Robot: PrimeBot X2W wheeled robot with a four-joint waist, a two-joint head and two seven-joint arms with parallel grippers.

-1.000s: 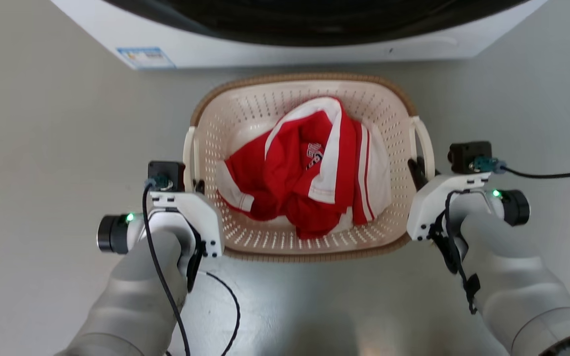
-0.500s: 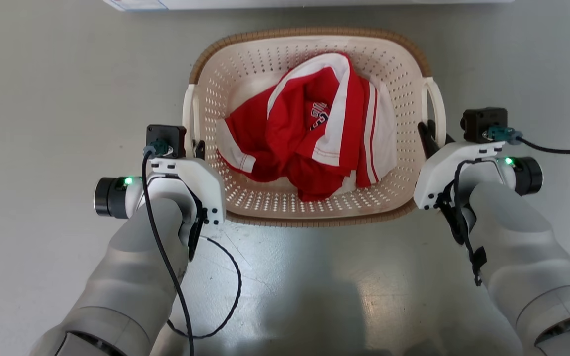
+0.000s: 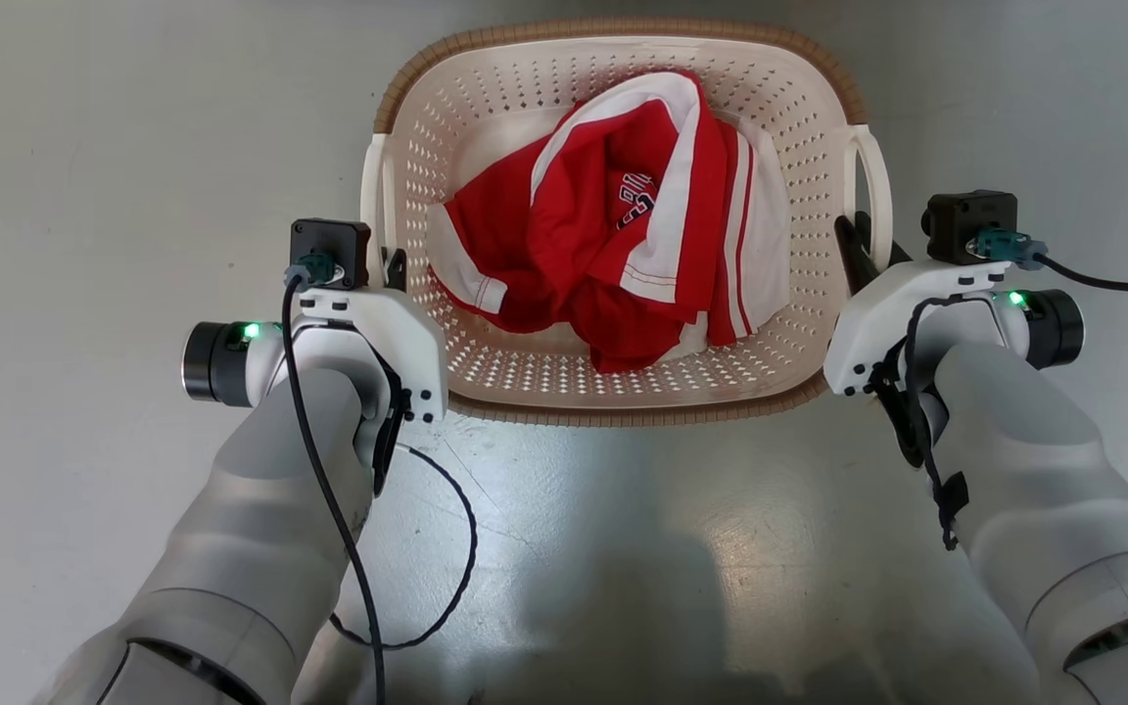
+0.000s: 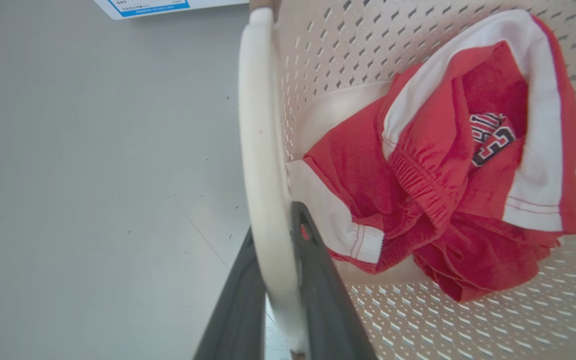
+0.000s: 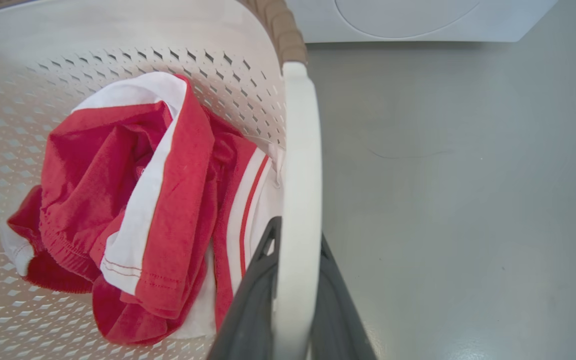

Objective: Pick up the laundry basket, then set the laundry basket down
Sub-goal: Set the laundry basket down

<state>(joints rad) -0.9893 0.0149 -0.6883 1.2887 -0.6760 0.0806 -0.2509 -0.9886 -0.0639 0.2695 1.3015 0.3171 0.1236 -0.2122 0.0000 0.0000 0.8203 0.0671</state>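
- Grey, faintly glossy floor (image 3: 84, 196) spreads around and beneath everything; no desk is involved.
- Between the two grippers sits the laundry basket (image 3: 525, 377), its long axis running straight from one to the other, with a loop handle at each short end.
- On the left handle (image 4: 258, 125), the left gripper (image 4: 272, 235) has its jaws nearly closed, one on each face of the cream loop.
- On the right handle (image 5: 300, 150), the right gripper (image 5: 298, 232) is pinched the same way, jaws nearly closed.
- Neither arm is nearer: each grips its own handle low on the loop, so any lift or lowering likely depends on both moving level.
- Inward of both sets of jaws, a crumpled red-and-white garment (image 3: 613, 255) lies in the basket, a little closer to the right jaws.
- Beyond the right jaws' tips stands a white washer (image 5: 418, 20); beyond the left jaws' tips a blue-edged label (image 4: 143, 6) is cut off and unreadable.
- Hidden: the basket's underside, so I cannot tell whether it rests on the floor or hangs clear of it.
- In the head view, the far rim lies just below the top edge, and the garment's print is folded over.
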